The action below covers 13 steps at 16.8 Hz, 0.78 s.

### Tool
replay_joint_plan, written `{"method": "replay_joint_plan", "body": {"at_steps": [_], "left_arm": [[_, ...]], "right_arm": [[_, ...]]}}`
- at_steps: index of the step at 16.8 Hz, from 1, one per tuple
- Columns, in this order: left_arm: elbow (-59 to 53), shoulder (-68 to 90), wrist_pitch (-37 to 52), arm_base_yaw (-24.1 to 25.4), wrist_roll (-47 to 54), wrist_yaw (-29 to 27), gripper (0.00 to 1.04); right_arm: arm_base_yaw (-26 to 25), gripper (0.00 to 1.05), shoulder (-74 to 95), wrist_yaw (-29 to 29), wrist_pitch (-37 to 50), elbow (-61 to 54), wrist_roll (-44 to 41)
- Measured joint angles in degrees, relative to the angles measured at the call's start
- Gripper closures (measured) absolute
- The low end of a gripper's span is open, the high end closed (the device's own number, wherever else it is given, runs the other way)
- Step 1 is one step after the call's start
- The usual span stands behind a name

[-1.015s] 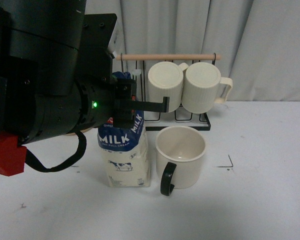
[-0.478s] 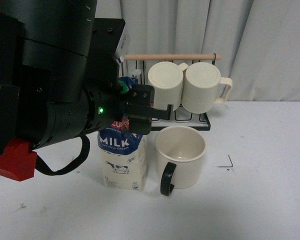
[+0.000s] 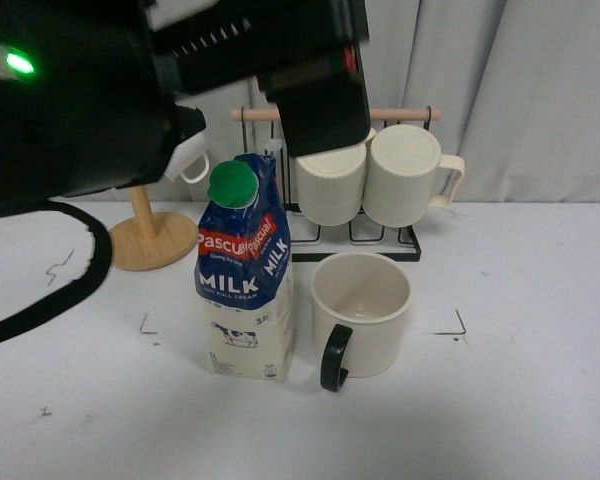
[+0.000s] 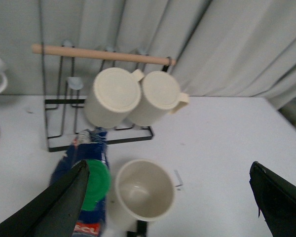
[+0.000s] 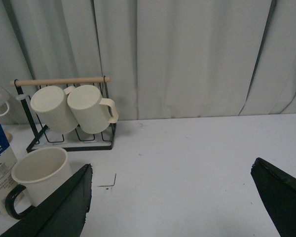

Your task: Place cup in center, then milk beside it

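Observation:
The cup [image 3: 361,312], cream-white with a black handle facing the front, stands upright in the center [image 3: 432,300], the pale tabletop between black corner marks. The milk [image 3: 245,285] stands upright close on its left, green cap on top, with a narrow gap between them. My left gripper [image 4: 168,167] is open and empty, just above the milk's height; the cup [image 4: 144,190] and the milk [image 4: 91,173] show below it. In the front view only the dark left arm [image 3: 90,100] shows. My right gripper [image 5: 172,165] is open over bare table, right of the cup [image 5: 39,173] and the milk [image 5: 0,158].
A black wire rack [image 3: 355,232] with a wooden bar holds two ribbed cream mugs [image 3: 380,175] right behind the cup. A round wooden stand [image 3: 153,240] with a small white mug [image 3: 190,160] is at the back left. A grey curtain hangs behind the table.
My left gripper has let go of the milk and risen up and away from it. The milk now stands free beside the cup. The cup has not moved.

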Motion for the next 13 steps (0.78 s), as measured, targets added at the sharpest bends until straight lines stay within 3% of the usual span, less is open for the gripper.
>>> {"method": "replay_joint_plan", "body": {"at_steps": [3,4,5,6,8,13], "left_arm": [[-6.75,-12.76,-4.26,-2.32,-2.71,0.28,0.07],[-10.05,-16.06,-1.53,-3.19,-0.66,-3.80,0.10],[-15.23,-20.85,3.83,-3.19,4.90,-13.64,0.20],[-21.79,-29.77,1.86,1.84,11.61,-19.52,0.33],[-32.00,-43.65,-3.45,12.48,17.49,-15.28,0.56],[-33.05,-53.37,-8.50,19.78,20.02,-6.73,1.03]], "right_arm": [[0.00,0.06,0.00,0.02,0.00,0.00,0.02],[0.00,0.06,0.00,0.02,0.00,0.00,0.02],[0.00,0.06,0.00,0.00,0.00,0.00,0.00],[0.00,0.06,0.00,0.02,0.00,0.00,0.00],[0.00,0.06,0.00,0.00,0.02,0.00,0.00],[0.00,0.06,0.00,0.02,0.00,0.00,0.00]]}}
